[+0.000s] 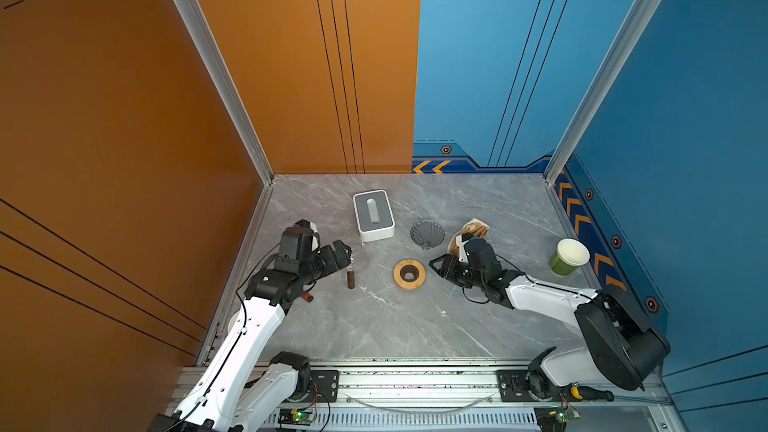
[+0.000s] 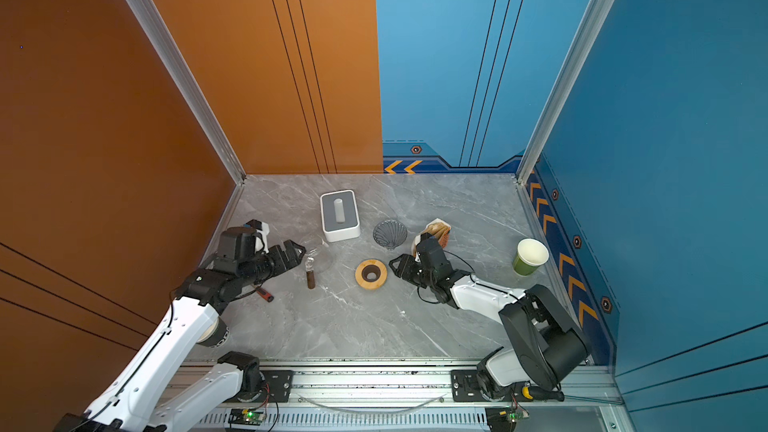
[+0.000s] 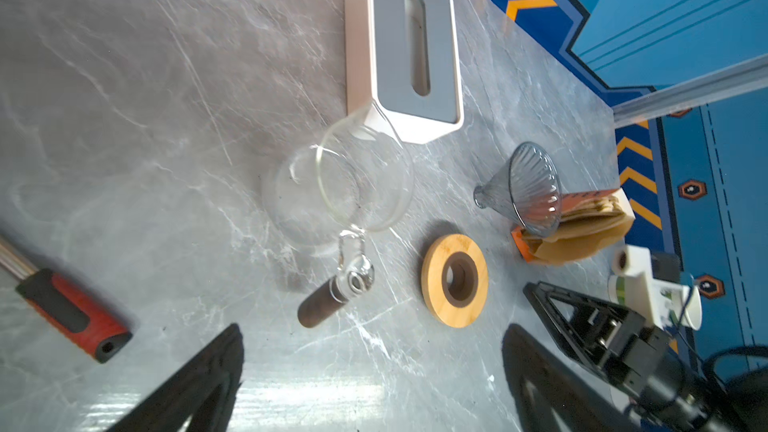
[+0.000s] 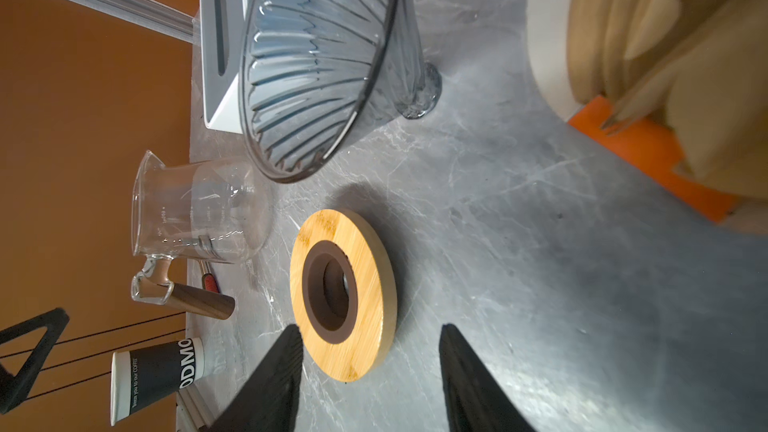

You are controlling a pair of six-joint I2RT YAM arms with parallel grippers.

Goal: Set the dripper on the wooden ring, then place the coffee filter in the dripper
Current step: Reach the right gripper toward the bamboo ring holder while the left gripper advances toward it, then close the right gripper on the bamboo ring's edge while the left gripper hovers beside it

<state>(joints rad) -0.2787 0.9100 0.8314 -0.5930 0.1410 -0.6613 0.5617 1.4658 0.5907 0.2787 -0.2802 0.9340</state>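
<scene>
The dripper (image 1: 427,233) (image 2: 390,233), a dark grey see-through ribbed cone, stands upright on the marble table; it also shows in both wrist views (image 3: 534,184) (image 4: 324,64). Just right of it, tan paper coffee filters (image 1: 473,228) (image 2: 437,228) (image 3: 582,230) (image 4: 685,56) stand stacked in an orange-and-white pack, partly hidden by my right wrist. My right gripper (image 1: 434,264) (image 2: 395,263) (image 4: 368,328) is low in front of the pack, pointing at the wooden ring, jaws apart and holding nothing. My left gripper (image 2: 298,249) (image 3: 374,328) is wide open and empty by the glass server.
A wooden ring (image 1: 409,285) (image 4: 370,251) lies in the middle. The glass server (image 2: 318,251) (image 3: 340,184) with a brown handle (image 1: 351,280) stands left of it. A white tissue box (image 1: 373,216) is at the back, a green cup (image 1: 569,257) at the right, and a red screwdriver (image 3: 70,313) at the left.
</scene>
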